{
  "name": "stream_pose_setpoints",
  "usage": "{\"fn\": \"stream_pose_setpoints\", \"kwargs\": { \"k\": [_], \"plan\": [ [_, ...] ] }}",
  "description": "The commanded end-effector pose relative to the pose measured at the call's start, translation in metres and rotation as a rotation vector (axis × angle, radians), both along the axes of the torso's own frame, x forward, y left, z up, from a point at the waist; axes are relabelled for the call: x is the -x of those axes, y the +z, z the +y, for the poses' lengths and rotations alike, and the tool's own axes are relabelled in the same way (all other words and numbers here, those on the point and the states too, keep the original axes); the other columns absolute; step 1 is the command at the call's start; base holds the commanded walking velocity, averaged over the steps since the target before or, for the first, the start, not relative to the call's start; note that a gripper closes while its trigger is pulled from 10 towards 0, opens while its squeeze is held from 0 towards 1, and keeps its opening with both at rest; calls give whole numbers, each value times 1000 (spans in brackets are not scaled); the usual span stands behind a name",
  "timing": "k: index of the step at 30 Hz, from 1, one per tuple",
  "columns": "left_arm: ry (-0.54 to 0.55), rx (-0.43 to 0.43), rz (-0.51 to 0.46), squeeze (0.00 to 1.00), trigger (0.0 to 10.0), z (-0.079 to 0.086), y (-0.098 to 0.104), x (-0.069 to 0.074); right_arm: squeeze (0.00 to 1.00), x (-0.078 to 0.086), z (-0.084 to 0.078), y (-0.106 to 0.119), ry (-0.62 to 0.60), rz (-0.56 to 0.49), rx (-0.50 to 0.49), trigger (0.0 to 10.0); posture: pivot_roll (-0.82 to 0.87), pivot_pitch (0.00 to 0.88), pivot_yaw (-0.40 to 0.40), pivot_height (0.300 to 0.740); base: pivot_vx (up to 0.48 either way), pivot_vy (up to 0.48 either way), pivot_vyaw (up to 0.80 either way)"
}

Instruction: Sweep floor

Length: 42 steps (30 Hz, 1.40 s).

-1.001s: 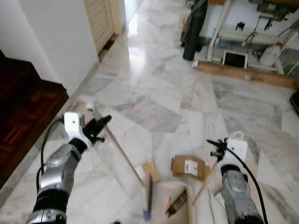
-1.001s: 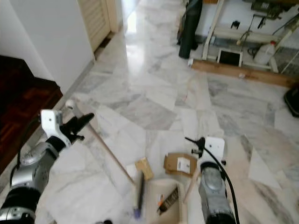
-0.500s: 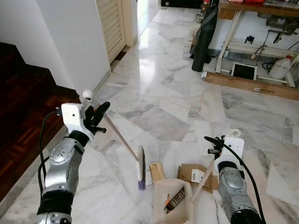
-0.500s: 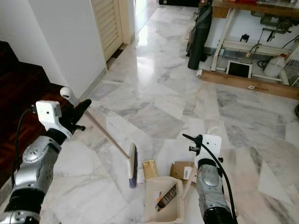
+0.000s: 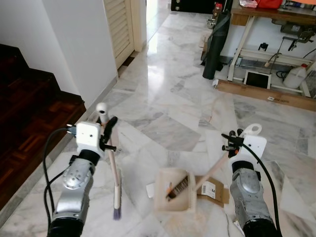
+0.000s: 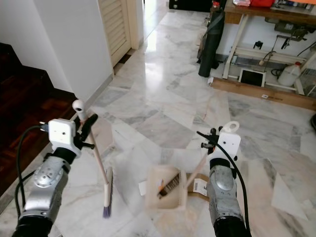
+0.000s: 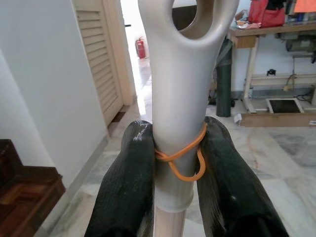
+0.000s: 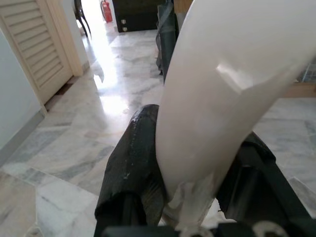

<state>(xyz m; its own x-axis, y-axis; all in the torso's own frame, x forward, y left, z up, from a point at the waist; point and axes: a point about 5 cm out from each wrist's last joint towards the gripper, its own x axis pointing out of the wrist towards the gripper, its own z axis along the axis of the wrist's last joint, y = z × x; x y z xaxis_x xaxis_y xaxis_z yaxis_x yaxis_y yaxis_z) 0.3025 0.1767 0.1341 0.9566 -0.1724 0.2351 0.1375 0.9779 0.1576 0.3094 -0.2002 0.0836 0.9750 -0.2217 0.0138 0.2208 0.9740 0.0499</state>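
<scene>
The left gripper [image 5: 109, 129] clamps the broom [image 5: 112, 168] near its top; the right gripper [image 8: 197, 163] clamps the dustpan [image 5: 174, 189] handle — both light, rigid, tip-heavy, hanging above the marble floor [image 5: 168, 94].

I see my left claw [image 7: 174, 163] clamped on the broom handle's grey cap [image 7: 180, 98], an orange rubber band [image 7: 180, 158] looped around it between the black fingers [image 7: 126, 187]. Beyond: a louvred door [image 7: 101, 59], marble floor [image 7: 281, 163], red extinguisher [image 7: 140, 48].
</scene>
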Motion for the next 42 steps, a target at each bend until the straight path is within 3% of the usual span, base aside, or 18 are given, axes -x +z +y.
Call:
{"fn": "stream_pose_setpoints", "kwargs": {
  "k": [1,9,16,42],
  "plan": [
    [10,-12,-84,0,10000,-2,13,3,0,0,0,7,0,-35,3,10000,109,0,-24,740,0,0,0],
    [85,-11,-86,0,10000,2,7,16,0,6,13,11,28,-56,-13,10000,95,0,-6,740,0,0,0],
    [81,4,-79,0,10000,-4,4,20,0,15,13,11,35,-58,27,10000,77,0,0,740,0,0,0],
    [50,-9,-61,0,10000,-10,-3,21,0,18,21,7,50,-29,20,10000,86,0,-1,740,0,0,638]
  ]
}}
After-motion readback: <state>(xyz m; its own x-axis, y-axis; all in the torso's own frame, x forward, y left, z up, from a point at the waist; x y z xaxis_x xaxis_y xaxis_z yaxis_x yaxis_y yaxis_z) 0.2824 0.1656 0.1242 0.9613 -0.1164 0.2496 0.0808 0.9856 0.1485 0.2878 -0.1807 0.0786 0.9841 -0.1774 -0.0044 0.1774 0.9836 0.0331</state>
